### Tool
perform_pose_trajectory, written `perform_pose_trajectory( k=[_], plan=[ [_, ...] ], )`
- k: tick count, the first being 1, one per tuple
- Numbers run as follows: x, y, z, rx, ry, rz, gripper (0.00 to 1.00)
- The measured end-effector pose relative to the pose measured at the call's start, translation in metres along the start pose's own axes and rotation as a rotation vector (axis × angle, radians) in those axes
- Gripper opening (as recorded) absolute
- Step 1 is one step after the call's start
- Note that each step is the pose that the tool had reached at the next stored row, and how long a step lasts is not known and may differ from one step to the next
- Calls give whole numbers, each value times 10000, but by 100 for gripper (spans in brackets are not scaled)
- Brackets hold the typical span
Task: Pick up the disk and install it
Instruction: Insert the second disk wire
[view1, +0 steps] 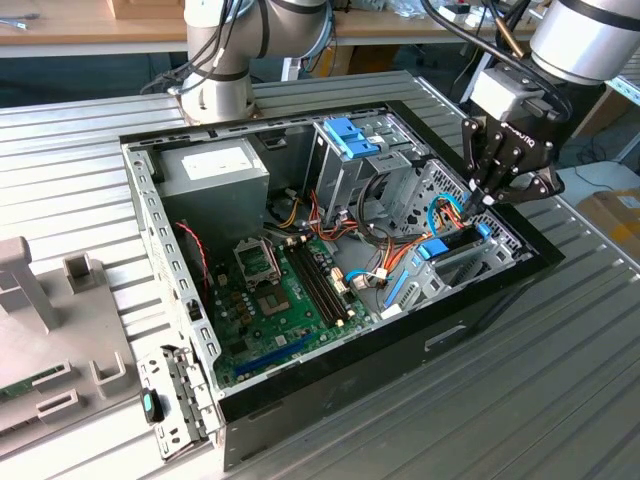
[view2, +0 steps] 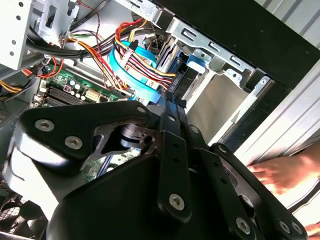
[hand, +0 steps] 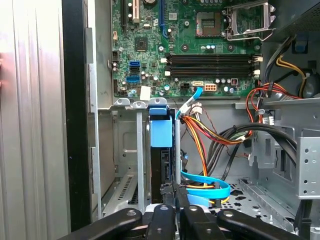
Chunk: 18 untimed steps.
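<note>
Exterior view: gripper (view1: 487, 195), fingers together, hovers over the disk (view1: 455, 243) standing on edge in the case (view1: 300, 370) bay at 3 o'clock.

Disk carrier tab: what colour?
Bright blue, on the disk standing in its bay slot; clearest in the first wrist view.

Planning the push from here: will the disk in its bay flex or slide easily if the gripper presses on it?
The disk stands on edge between metal bay rails, so it likely slides straight rather than tipping. Its blue carrier looks like plastic and may flex a little. The gripper sits at its end, beside loose cables that could snag.
</note>
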<state>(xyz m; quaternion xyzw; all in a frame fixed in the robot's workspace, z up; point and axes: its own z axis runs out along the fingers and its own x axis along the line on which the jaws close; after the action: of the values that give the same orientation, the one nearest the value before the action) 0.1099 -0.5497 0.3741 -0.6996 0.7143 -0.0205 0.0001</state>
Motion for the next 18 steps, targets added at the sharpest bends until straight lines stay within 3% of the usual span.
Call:
perform_pose_trajectory(
  k=[1, 10, 12, 13, 18],
  plan=[
    [0, 0, 0, 2, 0, 0, 11],
    [0, 0, 0, 9, 0, 0, 11],
    [0, 0, 0, 11, 0, 0, 11],
    [0, 0, 0, 12, 0, 1, 17],
    [38, 0, 17, 13, -11, -7, 17]
  ],
)
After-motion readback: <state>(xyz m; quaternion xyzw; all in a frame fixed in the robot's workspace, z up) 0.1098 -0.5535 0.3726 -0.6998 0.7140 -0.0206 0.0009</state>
